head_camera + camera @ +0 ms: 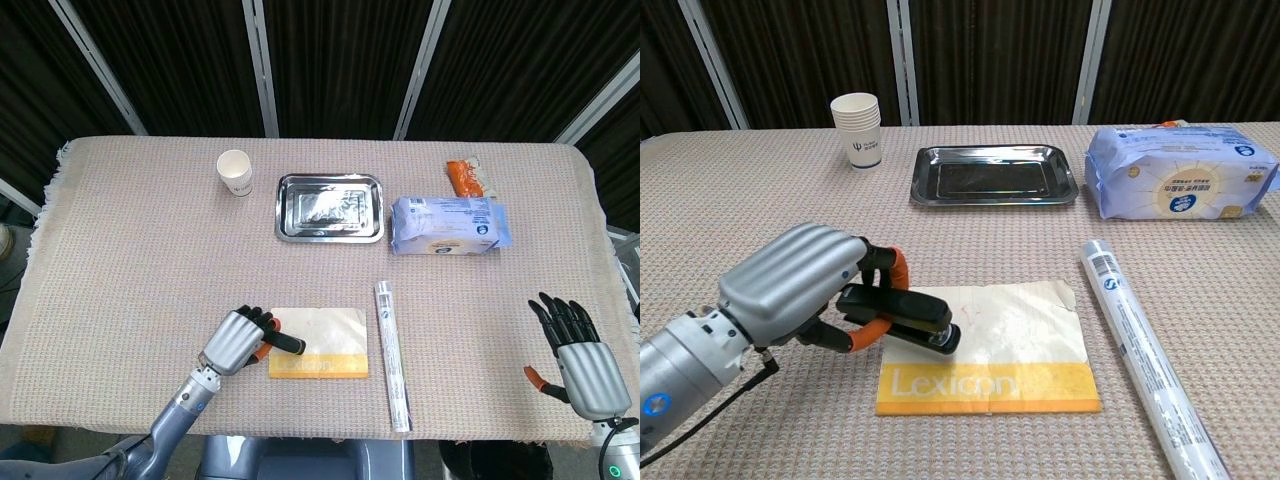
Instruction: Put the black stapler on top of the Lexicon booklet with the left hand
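Note:
My left hand (236, 341) (795, 282) grips the black stapler (902, 318) (284, 343). The stapler's front end reaches over the left part of the Lexicon booklet (1000, 345) (325, 345), a cream cover with a yellow band along its near edge. Whether the stapler touches the cover I cannot tell. My right hand (580, 357) hovers at the table's front right corner, fingers spread, holding nothing; it shows only in the head view.
A long white roll (392, 355) (1140, 346) lies just right of the booklet. Behind are a steel tray (330, 207) (993, 174), a paper cup (235, 172) (857, 130), a blue-white wipes pack (447, 224) (1180, 184) and an orange packet (466, 177).

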Tool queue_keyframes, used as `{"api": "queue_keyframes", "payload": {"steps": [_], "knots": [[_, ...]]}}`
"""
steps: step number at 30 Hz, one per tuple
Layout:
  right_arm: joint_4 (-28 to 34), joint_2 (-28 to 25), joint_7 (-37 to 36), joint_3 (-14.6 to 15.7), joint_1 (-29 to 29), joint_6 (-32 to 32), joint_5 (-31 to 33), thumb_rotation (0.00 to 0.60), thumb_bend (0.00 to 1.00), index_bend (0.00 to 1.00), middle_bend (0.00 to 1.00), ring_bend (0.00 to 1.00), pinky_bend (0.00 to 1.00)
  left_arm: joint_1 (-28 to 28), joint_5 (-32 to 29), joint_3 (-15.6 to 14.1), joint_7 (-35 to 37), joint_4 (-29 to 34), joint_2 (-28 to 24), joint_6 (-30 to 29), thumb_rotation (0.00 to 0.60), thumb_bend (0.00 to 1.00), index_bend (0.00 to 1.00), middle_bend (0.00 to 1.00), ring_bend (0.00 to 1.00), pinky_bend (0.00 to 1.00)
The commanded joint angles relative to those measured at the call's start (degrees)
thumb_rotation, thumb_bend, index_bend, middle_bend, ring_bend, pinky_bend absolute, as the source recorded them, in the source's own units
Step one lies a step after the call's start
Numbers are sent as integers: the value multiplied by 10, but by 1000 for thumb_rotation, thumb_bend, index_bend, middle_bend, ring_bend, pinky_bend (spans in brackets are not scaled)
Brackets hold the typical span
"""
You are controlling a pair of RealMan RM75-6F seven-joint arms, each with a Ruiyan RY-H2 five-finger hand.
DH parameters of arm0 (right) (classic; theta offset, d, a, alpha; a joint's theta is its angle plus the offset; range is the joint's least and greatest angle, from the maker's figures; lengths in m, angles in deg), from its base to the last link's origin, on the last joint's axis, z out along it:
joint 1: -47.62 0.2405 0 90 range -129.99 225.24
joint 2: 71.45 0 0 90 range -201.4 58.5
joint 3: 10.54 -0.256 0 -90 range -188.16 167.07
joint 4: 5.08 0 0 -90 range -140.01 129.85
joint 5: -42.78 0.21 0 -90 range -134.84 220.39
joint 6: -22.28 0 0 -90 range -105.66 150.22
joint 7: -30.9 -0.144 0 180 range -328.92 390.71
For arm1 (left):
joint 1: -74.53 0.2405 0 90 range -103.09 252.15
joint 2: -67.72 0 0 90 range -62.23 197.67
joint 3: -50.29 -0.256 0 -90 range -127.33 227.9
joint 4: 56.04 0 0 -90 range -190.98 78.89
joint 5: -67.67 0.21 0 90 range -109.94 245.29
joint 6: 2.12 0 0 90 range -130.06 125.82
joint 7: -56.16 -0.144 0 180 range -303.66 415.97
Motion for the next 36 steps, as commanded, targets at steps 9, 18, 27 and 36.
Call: {"api": "queue_keyframes", "payload": {"steps": [9,18,27,36], "knots": [[3,-2,2,5,-4,8,-11,600,172,0,0,0,0,-49,-4,11,17,-58,70,14,600,377,575,475,417,522],[2,-6,-7,8,-10,20,-18,600,172,0,0,0,0,-66,-18,9,8,-83,98,28,600,331,439,390,352,469],[2,-5,-4,8,-13,23,-20,600,173,0,0,0,0,-68,-33,-5,-17,-31,58,47,600,194,34,137,184,346],[3,-5,-1,6,-14,24,-16,600,173,0,0,0,0,-41,-21,-23,-52,126,-75,2,600,179,0,10,29,215]]}}
